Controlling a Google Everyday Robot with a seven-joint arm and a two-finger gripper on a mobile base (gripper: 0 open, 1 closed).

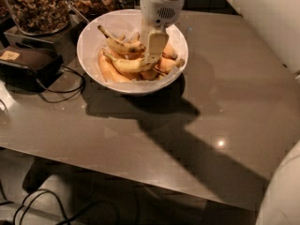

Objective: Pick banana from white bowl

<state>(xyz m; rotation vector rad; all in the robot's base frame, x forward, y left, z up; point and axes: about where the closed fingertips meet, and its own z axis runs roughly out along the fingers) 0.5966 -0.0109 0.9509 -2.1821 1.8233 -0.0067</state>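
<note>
The white bowl (91,41) stands at the table's back left and holds several bananas. A curved pale yellow banana (127,65) with dark tips lies across the middle of the pile. Another pale one (123,46) lies just behind it, and deeper orange ones (109,72) lie at the front and right. My gripper (153,48) hangs from the white wrist straight down into the bowl. Its lower end reaches the right end of the pale banana and hides part of the pile.
Glass jars of nuts (37,8) stand behind the bowl at the back left. A dark box (30,62) with cables lies left of the bowl. The grey table (225,97) stretches to the right and front; its front edge runs along the lower part of the view.
</note>
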